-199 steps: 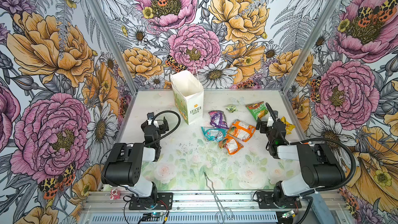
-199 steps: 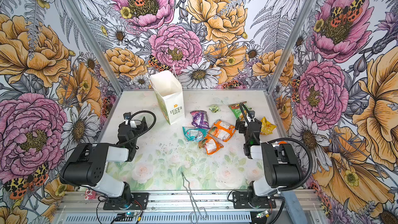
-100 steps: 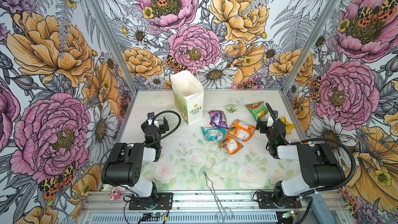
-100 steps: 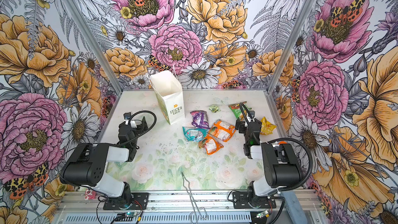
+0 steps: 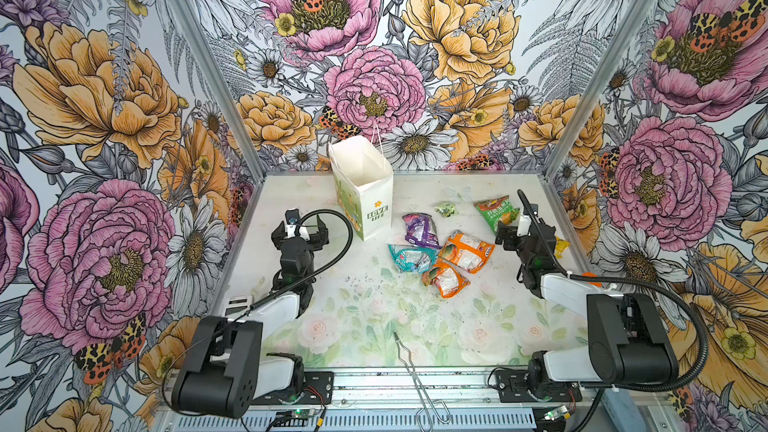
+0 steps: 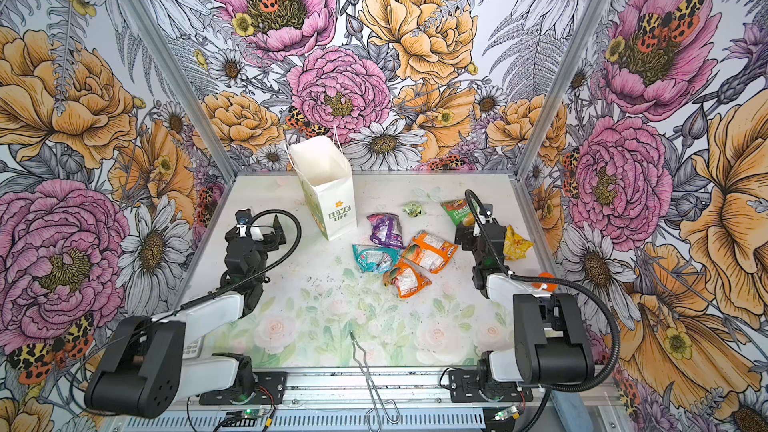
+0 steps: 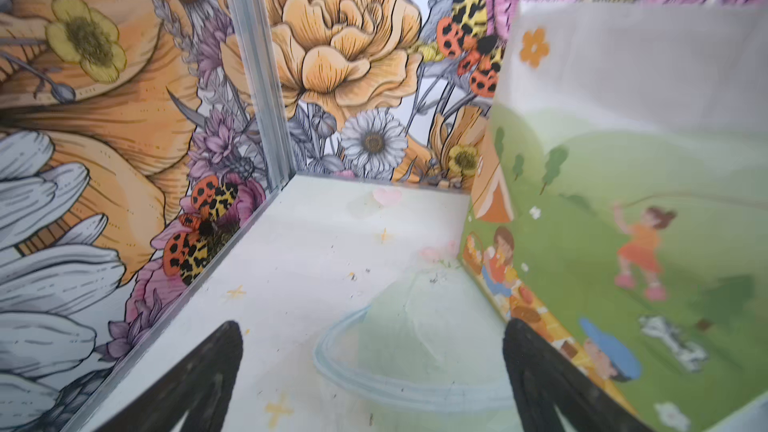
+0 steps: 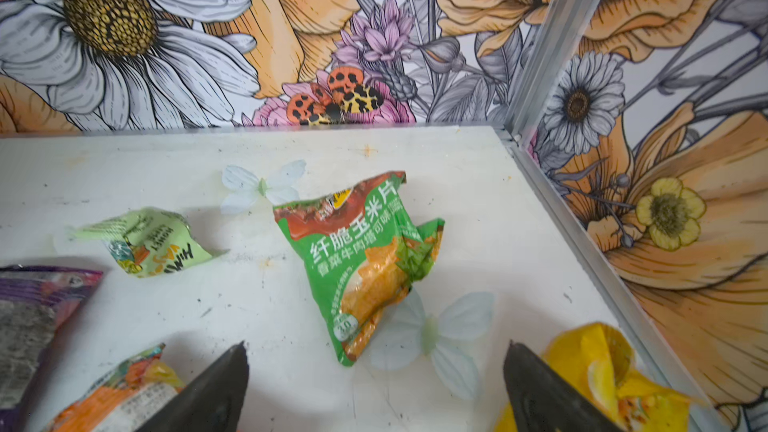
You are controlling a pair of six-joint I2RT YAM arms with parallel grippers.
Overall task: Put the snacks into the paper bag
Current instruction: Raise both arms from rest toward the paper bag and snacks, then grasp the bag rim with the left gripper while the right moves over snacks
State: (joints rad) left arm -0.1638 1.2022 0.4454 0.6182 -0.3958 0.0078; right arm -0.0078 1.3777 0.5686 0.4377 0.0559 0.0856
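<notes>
The white paper bag stands upright and open-topped at the back, left of centre. The snacks lie on the table to its right: purple, teal, two orange-and-white, green-and-orange, tiny green and yellow. My left gripper is open and empty beside the bag's green side. My right gripper is open and empty, just short of the green-and-orange packet, with the yellow packet beside one finger.
Metal tongs lie near the front edge. A white calculator sits by the left wall, partly under my left arm. An orange object shows behind my right arm. Floral walls with metal posts enclose three sides.
</notes>
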